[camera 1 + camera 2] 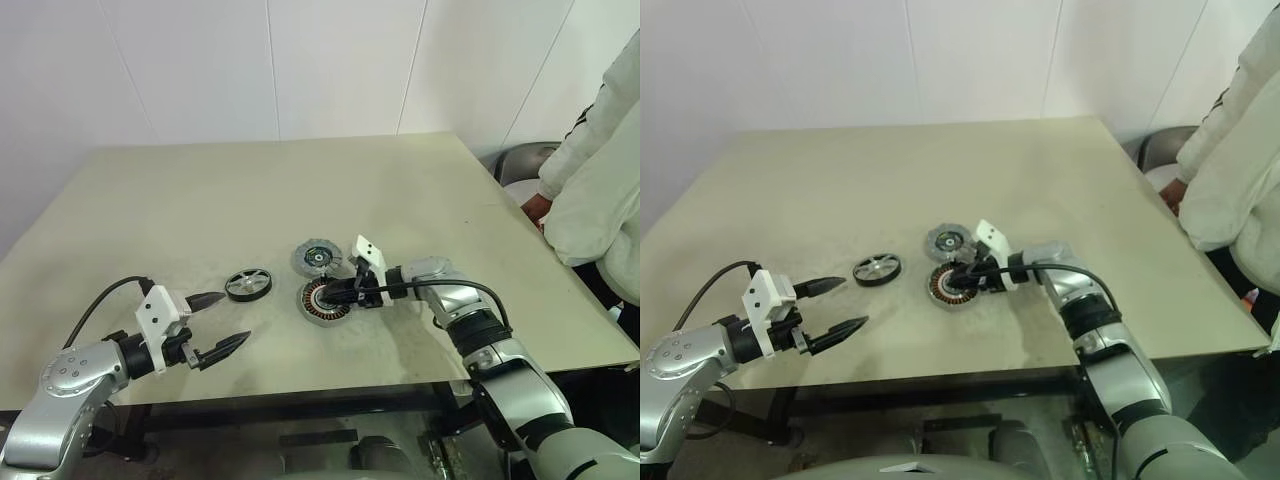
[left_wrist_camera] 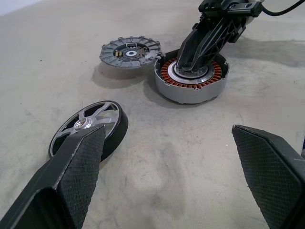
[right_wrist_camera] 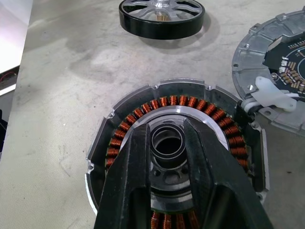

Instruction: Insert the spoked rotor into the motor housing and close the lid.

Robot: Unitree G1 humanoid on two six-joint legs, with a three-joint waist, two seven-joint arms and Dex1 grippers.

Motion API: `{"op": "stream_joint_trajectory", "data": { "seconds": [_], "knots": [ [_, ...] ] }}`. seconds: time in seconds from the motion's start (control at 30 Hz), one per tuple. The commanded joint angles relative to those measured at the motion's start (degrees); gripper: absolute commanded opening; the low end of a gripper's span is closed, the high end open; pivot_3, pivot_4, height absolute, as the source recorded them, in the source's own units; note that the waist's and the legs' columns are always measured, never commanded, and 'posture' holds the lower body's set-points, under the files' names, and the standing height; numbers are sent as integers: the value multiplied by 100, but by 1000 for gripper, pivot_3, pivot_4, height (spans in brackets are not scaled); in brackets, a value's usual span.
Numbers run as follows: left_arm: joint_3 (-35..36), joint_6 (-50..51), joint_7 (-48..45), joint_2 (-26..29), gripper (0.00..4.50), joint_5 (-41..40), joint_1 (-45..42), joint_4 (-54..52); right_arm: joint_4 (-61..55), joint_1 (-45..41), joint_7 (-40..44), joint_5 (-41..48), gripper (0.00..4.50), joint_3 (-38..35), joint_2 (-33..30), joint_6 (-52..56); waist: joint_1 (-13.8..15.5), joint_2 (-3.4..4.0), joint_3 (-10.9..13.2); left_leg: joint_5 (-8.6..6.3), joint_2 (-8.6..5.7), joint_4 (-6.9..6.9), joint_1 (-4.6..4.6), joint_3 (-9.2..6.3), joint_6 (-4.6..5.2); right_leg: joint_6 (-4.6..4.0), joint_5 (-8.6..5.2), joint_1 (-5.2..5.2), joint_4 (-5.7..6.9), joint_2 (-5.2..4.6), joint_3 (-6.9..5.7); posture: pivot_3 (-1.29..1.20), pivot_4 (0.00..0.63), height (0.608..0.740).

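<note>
Spoked rotor lies flat on the table, apart from the motor housing, which sits near the middle with the lid touching its far edge. Over the housing's open top, the right gripper has its 2 fingers nearly together around the central hub. Spread wide, the left gripper hovers empty near the rotor. A person stands at the table's right edge.

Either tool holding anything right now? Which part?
Right tool is closed on the motor housing at its raised centre tube, one finger each side. Left tool is open, holding nothing.
</note>
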Motion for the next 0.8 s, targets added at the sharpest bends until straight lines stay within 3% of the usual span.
{"op": "stream_joint_trajectory", "data": {
  "seconds": [0.03, 0.73, 0.8],
  "knots": [
    [30, -97, -21, 18, 4500, 0, -38, -55, -23, -116, -12, -3, 653, -96, 8, -109, -1, 0, 0, 0, 0, 0, 0, 0, 0, 0, 0, 0, 0, 0, 0, 0, 0, 740],
    [5, -95, -7, 7, 4500, 13, -86, -46, -55, -110, 82, -32, 653, -92, -53, -206, -1, 0, 0, 0, 0, 0, 0, 0, 0, 0, 0, 0, 0, 0, 0, 0, 0, 740],
    [5, -87, -1, 10, 4500, 11, -88, -51, -55, -110, 85, -28, 1407, -93, -45, -195, 0, 0, 0, 0, 0, 0, 0, 0, 0, 0, 0, 0, 0, 0, 0, 0, 0, 740]
  ]
}}
